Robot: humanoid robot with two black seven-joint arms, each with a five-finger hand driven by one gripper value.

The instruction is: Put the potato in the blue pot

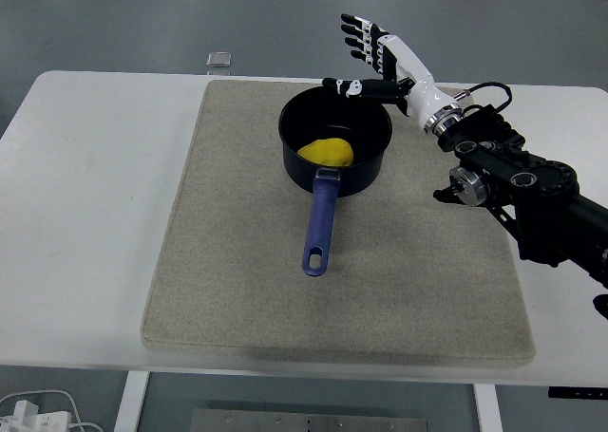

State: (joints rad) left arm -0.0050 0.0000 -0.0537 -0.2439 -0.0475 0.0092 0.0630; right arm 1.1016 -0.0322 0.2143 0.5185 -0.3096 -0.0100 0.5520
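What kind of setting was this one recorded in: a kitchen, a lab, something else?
Most likely a robotics lab or test bench, not a kitchen. A bare white table carries only a beige mat with the blue pot on it, over a plain grey floor, and loose cables lie below the table edge.

Right arm is reaching in from the right edge, its white hand hovering raised with fingers spread and thumb extending leftward, holding nothing.

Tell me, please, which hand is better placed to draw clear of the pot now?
The right hand: it hovers open beside the blue pot, where the potato lies. No left hand shows.
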